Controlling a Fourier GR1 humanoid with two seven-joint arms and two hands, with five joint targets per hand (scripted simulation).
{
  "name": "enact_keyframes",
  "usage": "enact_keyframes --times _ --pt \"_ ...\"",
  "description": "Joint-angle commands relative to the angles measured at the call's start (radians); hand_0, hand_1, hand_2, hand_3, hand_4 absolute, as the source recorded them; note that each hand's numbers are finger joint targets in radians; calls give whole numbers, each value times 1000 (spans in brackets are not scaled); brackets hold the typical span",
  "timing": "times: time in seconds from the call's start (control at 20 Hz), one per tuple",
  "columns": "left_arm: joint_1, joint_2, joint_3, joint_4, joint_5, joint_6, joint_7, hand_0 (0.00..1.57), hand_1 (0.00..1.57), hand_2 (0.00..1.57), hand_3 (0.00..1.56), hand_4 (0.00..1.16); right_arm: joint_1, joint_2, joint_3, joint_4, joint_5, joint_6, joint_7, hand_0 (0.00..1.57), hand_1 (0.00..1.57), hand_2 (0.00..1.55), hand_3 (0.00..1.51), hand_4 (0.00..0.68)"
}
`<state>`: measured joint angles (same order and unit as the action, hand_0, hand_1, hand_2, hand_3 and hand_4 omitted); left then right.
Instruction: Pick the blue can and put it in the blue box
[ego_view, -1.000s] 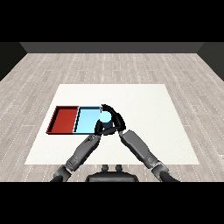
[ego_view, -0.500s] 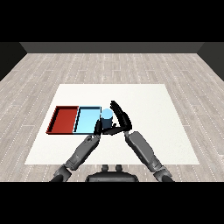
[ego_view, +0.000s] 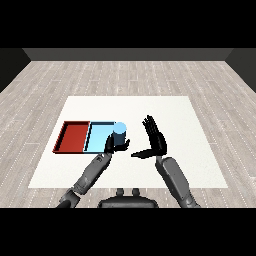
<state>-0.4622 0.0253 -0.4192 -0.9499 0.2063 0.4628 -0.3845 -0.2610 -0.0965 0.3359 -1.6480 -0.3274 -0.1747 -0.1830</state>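
The blue can (ego_view: 119, 133) stands upright at the right edge of the light blue tray (ego_view: 98, 136). My left hand (ego_view: 113, 146) is curled round the can's lower part from the near side. My right hand (ego_view: 155, 139) is to the right of the can, apart from it, with its fingers straight and spread and the thumb pointing left. The red tray (ego_view: 73, 136) lies to the left of the blue one with nothing in it.
The two trays sit side by side on the left half of the white table (ego_view: 170, 115). Bare table surface stretches to the right and behind the hands. Wooden floor surrounds the table.
My right hand let go of the can and drew away to the right, fingers opening. The can stays at the blue tray's right edge with the left hand round it.
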Motion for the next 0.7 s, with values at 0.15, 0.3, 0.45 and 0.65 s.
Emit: enact_keyframes --times 0.15,0.3,0.45,0.65 --pt "-36 63 87 70 -20 -39 12 1571 1571 1571 1494 1137 118 -98 -171 -162 -95 62 -2 0 0 0 0 0" --pt "14 123 91 15 -35 -42 57 1571 1571 1571 1501 1132 179 -118 -233 -149 -113 84 -49 0 0 0 0 0" --pt "-45 185 165 69 -30 -33 113 1571 1571 1571 1493 1134 165 -88 -209 -115 -65 48 -47 0 0 0 0 0" --pt "-127 239 272 315 22 -127 97 1571 1571 1571 1503 1086 194 -115 -247 -129 -95 80 -44 0 0 0 0 0"
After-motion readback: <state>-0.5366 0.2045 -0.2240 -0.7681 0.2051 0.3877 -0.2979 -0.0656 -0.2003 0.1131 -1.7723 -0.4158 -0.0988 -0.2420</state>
